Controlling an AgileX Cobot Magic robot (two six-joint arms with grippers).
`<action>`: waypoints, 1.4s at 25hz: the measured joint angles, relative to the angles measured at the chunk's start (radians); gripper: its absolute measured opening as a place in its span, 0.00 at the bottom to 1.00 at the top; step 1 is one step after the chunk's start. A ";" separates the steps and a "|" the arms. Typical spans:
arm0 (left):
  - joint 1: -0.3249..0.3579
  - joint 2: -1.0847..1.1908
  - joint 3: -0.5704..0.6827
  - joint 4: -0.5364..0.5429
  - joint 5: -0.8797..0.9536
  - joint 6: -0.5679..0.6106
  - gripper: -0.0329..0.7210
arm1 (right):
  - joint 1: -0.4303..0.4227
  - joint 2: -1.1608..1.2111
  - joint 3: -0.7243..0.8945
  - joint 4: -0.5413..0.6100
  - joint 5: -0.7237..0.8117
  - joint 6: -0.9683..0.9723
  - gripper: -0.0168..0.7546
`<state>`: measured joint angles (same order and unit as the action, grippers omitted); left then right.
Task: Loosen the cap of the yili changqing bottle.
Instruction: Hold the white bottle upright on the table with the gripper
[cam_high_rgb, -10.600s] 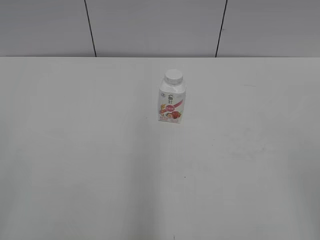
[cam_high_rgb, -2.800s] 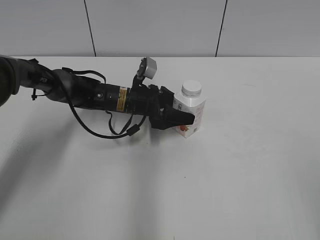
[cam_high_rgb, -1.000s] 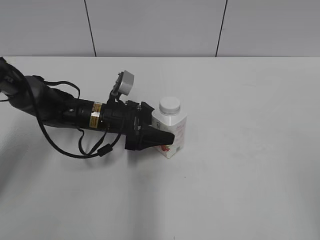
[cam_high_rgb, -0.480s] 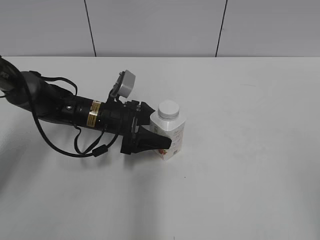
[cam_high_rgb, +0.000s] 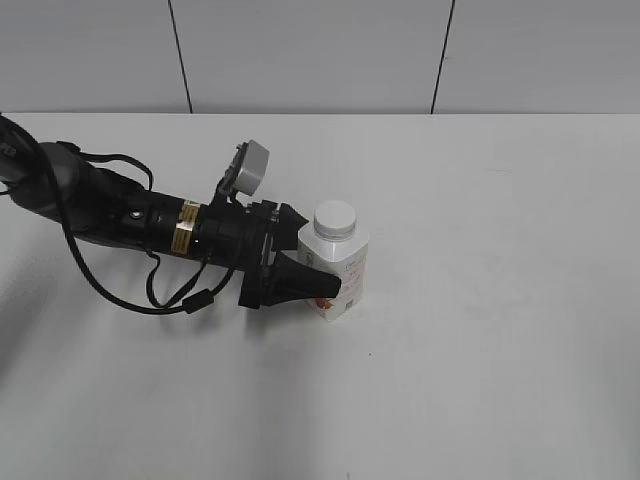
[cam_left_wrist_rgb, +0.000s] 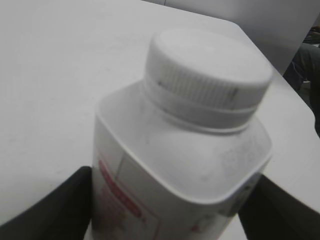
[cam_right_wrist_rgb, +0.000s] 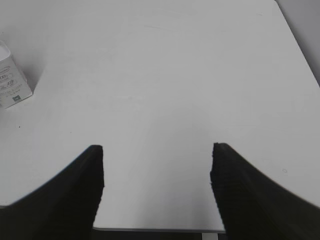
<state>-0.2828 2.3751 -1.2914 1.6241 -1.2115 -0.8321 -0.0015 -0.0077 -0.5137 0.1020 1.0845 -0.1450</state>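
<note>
**A:** What does the outside camera show?

**B:** A plain white table (cam_high_rgb: 480, 330) seen from above at a slant, with a grey panelled wall behind it. A small white bottle (cam_high_rgb: 338, 268) with a pink-red label stands upright near the table's middle. Its round white cap (cam_high_rgb: 335, 219) sits on the neck. The black left arm (cam_high_rgb: 120, 215) reaches in low from the left edge, and the left gripper (cam_high_rgb: 325, 278) has its jaws around the lower body of the bottle, one finger (cam_high_rgb: 305, 283) across the front face.

**A:** Does the left wrist camera add anything?

**B:** It looks at the bottle from very close. The cap fills the upper middle, and its ribbed side and the ring beneath it are plain there, which the outside camera is too far off to show. The sloped shoulder and a strip of the red label are visible. A dark finger sits against each side of the bottle near the bottom corners, so the jaws stand wide, closed on the bottle's body.

**A:** And the right arm?

**B:** The outside camera does not show it at all. Only the right wrist camera does: the right gripper (cam_right_wrist_rgb: 157, 192) hangs over bare table with its two dark fingers spread wide and nothing between them. The lower part of the bottle peeks in at that view's upper left edge, well apart from those fingers.
</note>
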 joint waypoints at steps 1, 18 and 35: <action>0.000 0.000 0.000 -0.001 0.000 0.000 0.73 | 0.000 0.000 0.000 0.000 0.000 0.000 0.71; 0.000 -0.050 0.006 0.018 0.031 -0.001 0.72 | 0.000 0.000 0.000 0.000 0.000 0.000 0.71; 0.002 -0.005 0.006 -0.009 0.008 0.006 0.72 | 0.000 0.286 -0.071 0.061 -0.013 0.025 0.71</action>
<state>-0.2811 2.3697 -1.2859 1.6153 -1.2039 -0.8262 -0.0015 0.2779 -0.5847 0.1632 1.0716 -0.1196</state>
